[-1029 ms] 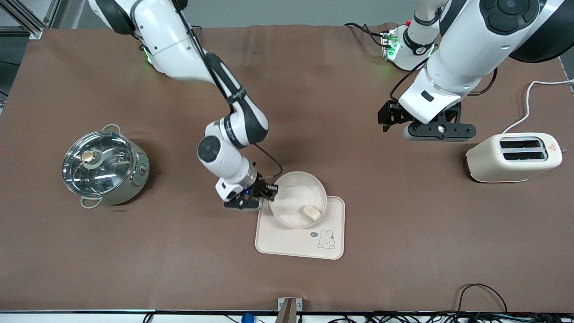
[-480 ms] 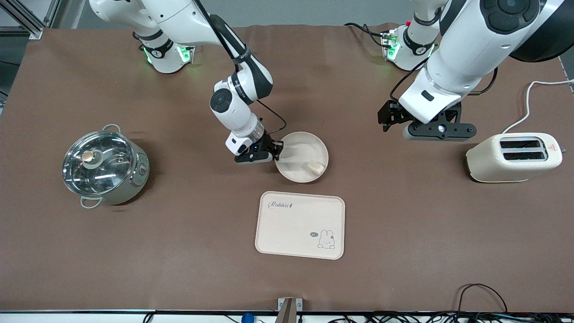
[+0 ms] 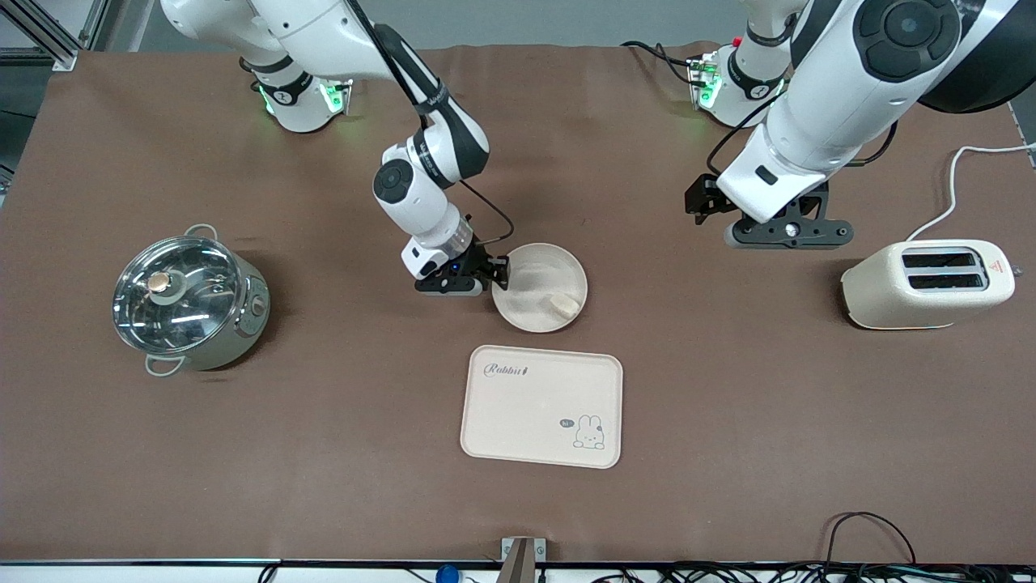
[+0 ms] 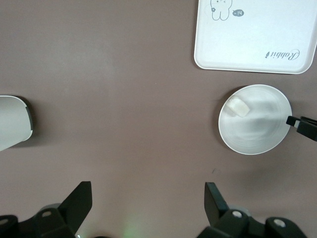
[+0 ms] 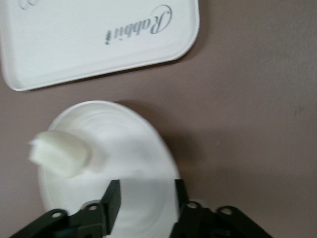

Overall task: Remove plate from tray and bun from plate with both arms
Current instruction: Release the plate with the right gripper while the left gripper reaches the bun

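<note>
We see the plate [image 3: 536, 274] lying flat on the brown table [image 3: 324, 453], near the middle. It sits farther from the front camera than the tray [image 3: 526, 405] and a little apart from it. The bun [image 3: 565, 304] rests inside the plate, close to the rim on the part nearest the tray and toward the left arm's end of the table. In the right wrist view the bun looks slightly blurred, and the tray's "Rabbit" lettering shows just past the plate.

The right gripper [image 3: 497, 275] is low at the edge of the plate that faces the right arm's end of the table. Its jaws stand apart, one over the inside of the dish and one outside it, with the rim in the gap between them. We cannot make out either jaw pressing on the rim, so we read them as parted and not clamping.

The left gripper [image 4: 147, 198] hangs in the air over bare table, between the plate and the toaster [image 3: 927, 283]. Its jaws are spread wide and hold nothing. That arm has begun to move.

The toaster stands at the left arm's end of the table, its two slots facing up and a white cord [image 3: 955, 178] running off from it. A steel pot [image 3: 190, 304] with a glass lid stands toward the right arm's end, well apart from the plate. The tray carries nothing on it; a small rabbit drawing marks one corner.
</note>
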{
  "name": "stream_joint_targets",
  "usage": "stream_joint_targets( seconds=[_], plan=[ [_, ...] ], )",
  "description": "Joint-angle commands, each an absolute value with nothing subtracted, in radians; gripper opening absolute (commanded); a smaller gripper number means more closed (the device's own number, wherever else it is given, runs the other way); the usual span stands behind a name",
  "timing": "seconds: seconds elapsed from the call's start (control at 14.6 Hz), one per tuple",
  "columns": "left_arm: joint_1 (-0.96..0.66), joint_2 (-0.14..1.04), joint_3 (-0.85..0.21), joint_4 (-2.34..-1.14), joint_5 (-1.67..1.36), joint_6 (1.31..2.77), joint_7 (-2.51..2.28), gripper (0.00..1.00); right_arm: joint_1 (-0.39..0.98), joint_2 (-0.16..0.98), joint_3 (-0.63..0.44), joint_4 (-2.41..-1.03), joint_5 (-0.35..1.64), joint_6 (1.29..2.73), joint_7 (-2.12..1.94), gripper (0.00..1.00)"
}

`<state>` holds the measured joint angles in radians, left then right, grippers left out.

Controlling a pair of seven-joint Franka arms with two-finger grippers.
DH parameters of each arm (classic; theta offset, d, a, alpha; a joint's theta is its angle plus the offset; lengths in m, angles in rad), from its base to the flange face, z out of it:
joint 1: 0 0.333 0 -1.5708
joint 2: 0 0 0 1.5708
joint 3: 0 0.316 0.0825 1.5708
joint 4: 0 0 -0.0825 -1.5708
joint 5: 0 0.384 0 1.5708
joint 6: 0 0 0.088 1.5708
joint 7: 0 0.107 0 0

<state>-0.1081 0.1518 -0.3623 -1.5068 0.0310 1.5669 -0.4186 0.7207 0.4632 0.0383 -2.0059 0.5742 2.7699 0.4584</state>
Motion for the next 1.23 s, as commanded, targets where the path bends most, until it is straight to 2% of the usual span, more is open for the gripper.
stream_joint_targets(
  seconds=[0.0,0.21,0.41,0.48,0.75,0.96,1.17],
  plan=[
    [-0.141,0.167,-0.389,-1.607,0.029,1.737,-0.518,1.00,0.645,0.208,0.006,-2.045,0.591,2.498,0.509,1.00],
    [-0.201,0.274,-0.402,-1.681,0.037,1.969,-0.665,1.00,0.514,0.092,-0.055,-2.016,0.478,2.268,0.496,1.00],
    [-0.258,0.435,-0.396,-1.681,0.090,2.171,-0.756,1.00,0.343,0.075,-0.058,-1.788,0.216,1.839,0.431,1.00],
    [-0.265,0.490,-0.399,-1.681,0.163,2.233,-0.815,1.00,0.290,0.063,-0.060,-1.726,0.159,1.750,0.364,1.00],
    [-0.316,0.624,-0.400,-1.678,0.313,2.331,-1.038,1.00,0.053,0.006,-0.071,-1.642,0.132,1.613,0.031,1.00],
    [-0.342,0.661,-0.400,-1.680,0.314,2.367,-1.101,1.00,0.017,-0.011,-0.071,-1.540,0.011,1.520,-0.005,1.00],
    [-0.359,0.693,-0.400,-1.681,0.324,2.394,-1.127,0.98,0.018,-0.005,-0.064,-1.483,-0.037,1.509,-0.003,1.00]
  ],
)
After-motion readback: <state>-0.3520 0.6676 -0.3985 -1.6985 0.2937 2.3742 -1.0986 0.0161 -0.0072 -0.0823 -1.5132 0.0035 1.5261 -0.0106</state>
